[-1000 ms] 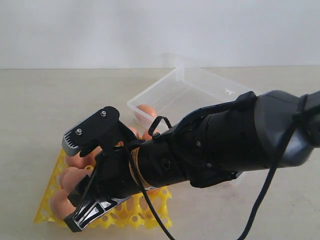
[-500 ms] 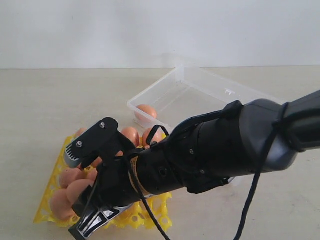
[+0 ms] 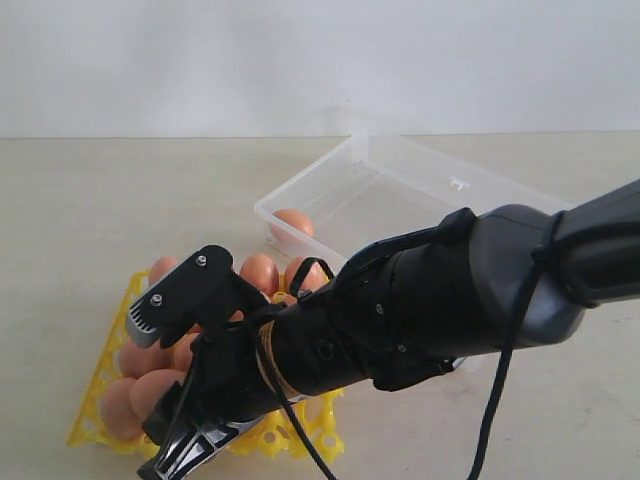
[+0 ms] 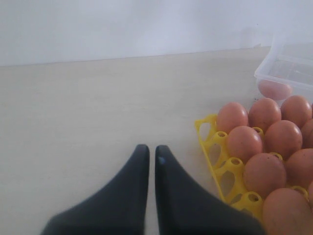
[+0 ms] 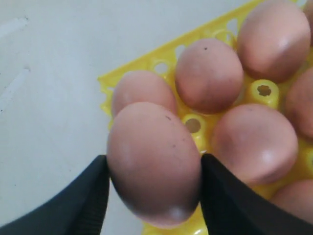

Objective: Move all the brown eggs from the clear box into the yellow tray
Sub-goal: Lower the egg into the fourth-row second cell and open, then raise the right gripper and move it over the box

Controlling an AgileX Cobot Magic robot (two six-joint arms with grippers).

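Note:
My right gripper (image 3: 150,395) reaches across to the left and hangs low over the near left part of the yellow tray (image 3: 84,428), shut on a brown egg (image 3: 157,388). The right wrist view shows that egg (image 5: 154,164) pinched between the two black fingers, just above the tray's corner (image 5: 161,63), with several eggs (image 5: 209,74) seated in cups beside it. The clear box (image 3: 400,190) stands behind with its top open, and one egg (image 3: 292,222) shows inside it. Left of the tray (image 4: 210,142), my left gripper (image 4: 150,152) is shut and holds nothing.
The right arm's black body (image 3: 430,300) covers the box's near side and part of the tray in the exterior view. Bare tabletop (image 4: 88,107) lies left of the tray. A white wall closes off the back.
The right gripper has come down and slightly toward the near edge with the egg, closer to the tray. More seated eggs now show behind it.

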